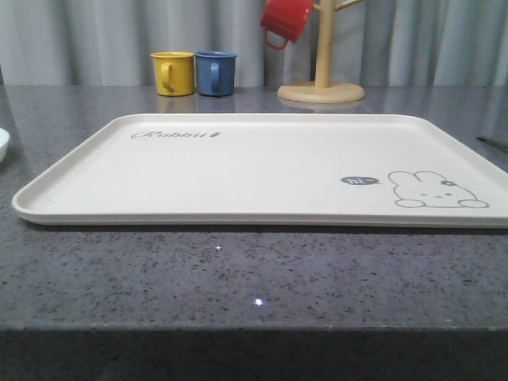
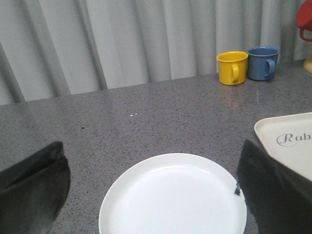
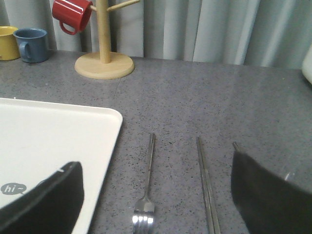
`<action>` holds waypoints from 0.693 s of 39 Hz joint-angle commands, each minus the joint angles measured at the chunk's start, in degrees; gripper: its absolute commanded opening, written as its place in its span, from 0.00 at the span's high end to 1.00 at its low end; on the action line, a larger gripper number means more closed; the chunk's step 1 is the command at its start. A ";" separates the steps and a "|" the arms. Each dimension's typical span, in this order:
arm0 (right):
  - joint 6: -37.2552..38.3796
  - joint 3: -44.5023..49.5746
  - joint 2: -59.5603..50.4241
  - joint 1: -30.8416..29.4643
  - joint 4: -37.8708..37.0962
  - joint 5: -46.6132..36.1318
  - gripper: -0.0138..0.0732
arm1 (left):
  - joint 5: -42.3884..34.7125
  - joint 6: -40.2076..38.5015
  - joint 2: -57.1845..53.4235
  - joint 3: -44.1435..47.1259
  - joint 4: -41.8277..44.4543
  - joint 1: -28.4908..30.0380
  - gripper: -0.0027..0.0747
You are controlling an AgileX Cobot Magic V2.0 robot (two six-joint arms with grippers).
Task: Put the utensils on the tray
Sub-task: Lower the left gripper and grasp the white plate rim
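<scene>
Between the spread fingers of the right gripper (image 3: 156,204), which stands open and empty above the grey table (image 3: 204,97), lie the utensils nearest to hand: one fork (image 3: 147,183) with its four tines toward the wrist camera, and just beside it one pair of chopsticks (image 3: 206,187), the two sticks lying close together and parallel to the fork. No spoon can be made out here; its whereabouts cannot be told. Both pieces rest flat on the table, just off the tray's right edge and apart from it.

They should handle as light, stiff and slippery metal, thin enough that the fingers will scrape the table to get under them. My judgement is to take the fork across the middle of its handle, jaws closing across its width. The chopsticks would best be pinched together near mid-length so they do not splay or roll apart.

The tray (image 1: 238,171) is one, cream, low-rimmed and bare, lying flat in the front view. Further out stand one yellow mug (image 1: 173,73) and one blue mug (image 1: 215,73) side by side, and one red mug (image 1: 286,20) hanging on a wooden mug stand (image 1: 321,79).

The left gripper (image 2: 156,195) is likewise open and empty, hovering over a single white plate (image 2: 173,200) left of the tray.
</scene>
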 commanded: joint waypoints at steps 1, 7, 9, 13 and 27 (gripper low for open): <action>-0.43 -2.07 0.84 -0.27 0.15 -5.15 0.10 | -6.01 -0.44 1.58 -1.67 -0.79 0.04 0.17; -0.43 -2.07 0.84 -0.27 0.15 -5.15 0.10 | -1.67 -0.44 9.23 -6.57 -1.22 -3.25 0.18; -0.43 -2.07 0.84 -0.22 0.15 -5.15 0.10 | 1.65 -0.32 12.59 -9.14 -1.22 -4.98 0.18; -0.43 -2.07 0.84 -0.23 0.15 -5.10 0.10 | 11.45 0.56 21.21 -15.77 -1.10 -9.45 0.18; -0.43 -2.07 0.84 -0.23 0.15 -4.92 0.10 | 39.48 0.56 48.51 -36.35 -2.42 -17.09 0.18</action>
